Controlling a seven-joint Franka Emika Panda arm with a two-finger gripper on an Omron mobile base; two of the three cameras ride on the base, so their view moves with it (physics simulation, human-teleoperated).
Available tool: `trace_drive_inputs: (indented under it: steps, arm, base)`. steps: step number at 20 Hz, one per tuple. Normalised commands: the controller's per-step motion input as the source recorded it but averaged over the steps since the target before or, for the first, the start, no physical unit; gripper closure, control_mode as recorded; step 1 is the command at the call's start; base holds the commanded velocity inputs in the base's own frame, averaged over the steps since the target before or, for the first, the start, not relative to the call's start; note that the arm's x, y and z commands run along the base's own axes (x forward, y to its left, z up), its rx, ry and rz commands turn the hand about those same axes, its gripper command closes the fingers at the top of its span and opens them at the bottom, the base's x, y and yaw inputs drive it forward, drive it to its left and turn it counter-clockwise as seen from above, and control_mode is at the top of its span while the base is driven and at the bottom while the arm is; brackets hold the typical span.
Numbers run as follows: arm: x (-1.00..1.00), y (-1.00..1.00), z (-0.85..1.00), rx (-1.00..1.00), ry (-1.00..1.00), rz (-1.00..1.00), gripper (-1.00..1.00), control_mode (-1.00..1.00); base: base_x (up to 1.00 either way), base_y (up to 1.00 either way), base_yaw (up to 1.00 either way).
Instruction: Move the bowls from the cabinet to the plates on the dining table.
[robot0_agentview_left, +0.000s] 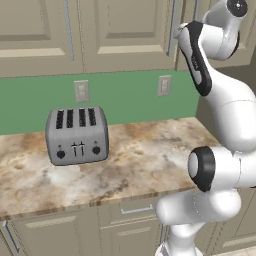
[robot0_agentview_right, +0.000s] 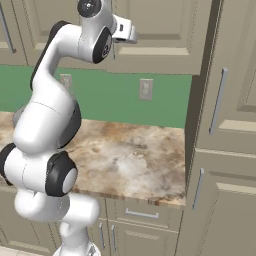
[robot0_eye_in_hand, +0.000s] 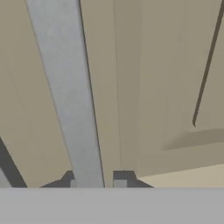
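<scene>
A white robot arm reaches up from a kitchen desk of mottled stone to the beige wall cabinet above it. In the hand view the tool sits right against a long silver bar handle on a cabinet door. Its two dark tips stand either side of the handle's lower part and are still open around it, with a gap between the bar and the right tip. In the right base view the hand is pressed to the cabinet front, near the top.

Judging by this, the task is at its very start. The cabinet doors are shut, so the bowls, which should be on the shelf inside, are hidden and none has been moved. What is left is nearly everything: pulling the door open, lifting out each bowl, and carrying both to the plates on the dining table.

On the desk, to the left, stands a grey four-slot toaster with empty slots. Two wall sockets sit on the green wall behind it.
</scene>
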Motion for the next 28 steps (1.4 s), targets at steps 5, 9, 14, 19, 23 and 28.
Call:
trace_drive_inputs:
  steps: [5,9,14,19,23,28]
  arm:
    - [-0.23,-0.28,0.0,-0.02,-0.1,0.0,1.0,-1.0]
    - [-0.36,-0.32,0.0,0.0,-0.08,0.0,1.0,-1.0]
    - [-0.51,-0.37,0.0,0.0,-0.05,0.0,1.0,-1.0]
    - [-0.5,-0.45,0.0,0.0,-0.02,0.0,1.0,-1.0]
    - [-0.54,-0.51,0.0,0.0,0.0,0.0,1.0,-1.0]
    - [-0.55,-0.49,0.0,0.0,0.0,0.0,1.0,-1.0]
  base:
    - [0.0,0.0,0.0]
    - [0.0,0.0,0.0]
    - [0.0,0.0,0.0]
    - [0.0,0.0,0.0]
    - [0.0,0.0,0.0]
    - [0.0,0.0,0.0]
